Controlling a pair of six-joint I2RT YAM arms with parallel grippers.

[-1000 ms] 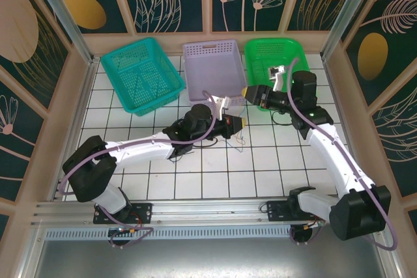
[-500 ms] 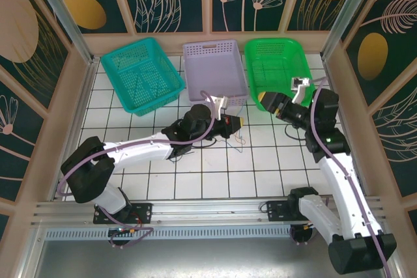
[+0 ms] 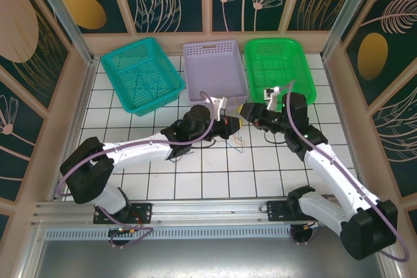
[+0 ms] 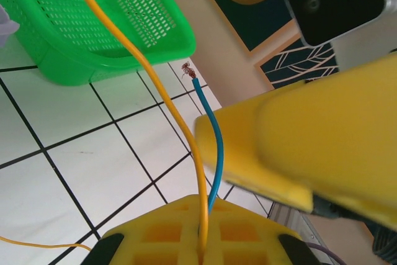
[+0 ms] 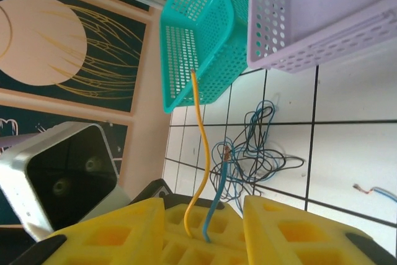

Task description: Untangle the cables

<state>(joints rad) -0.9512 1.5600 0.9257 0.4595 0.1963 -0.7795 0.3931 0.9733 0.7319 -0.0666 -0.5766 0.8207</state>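
Cables (image 5: 251, 153) lie tangled on the tiles near the lilac basket (image 5: 322, 35), outside it and the teal basket (image 5: 205, 35) and green basket (image 4: 93, 60). My left gripper (image 3: 234, 123) pinches a yellow strand (image 5: 200, 153) and a blue strand (image 5: 218, 197). My right gripper (image 3: 247, 111) has its fingers spread around both.

Three baskets are standing along the far side of the surface (image 3: 195, 180): a teal basket (image 3: 127, 49) left, a lilac basket (image 3: 210, 45) in the middle, a green basket (image 3: 273, 41) right. Two arms are each carrying one pincer, the left pincer (image 3: 236, 124) and the right pincer (image 3: 249, 110). Two cables, an orange cable (image 5: 201, 147) and a blue cable (image 5: 218, 200), are rising from the left pincer. One tangle (image 5: 254, 153) of dark strands is lying near, bunching too tightly to count.
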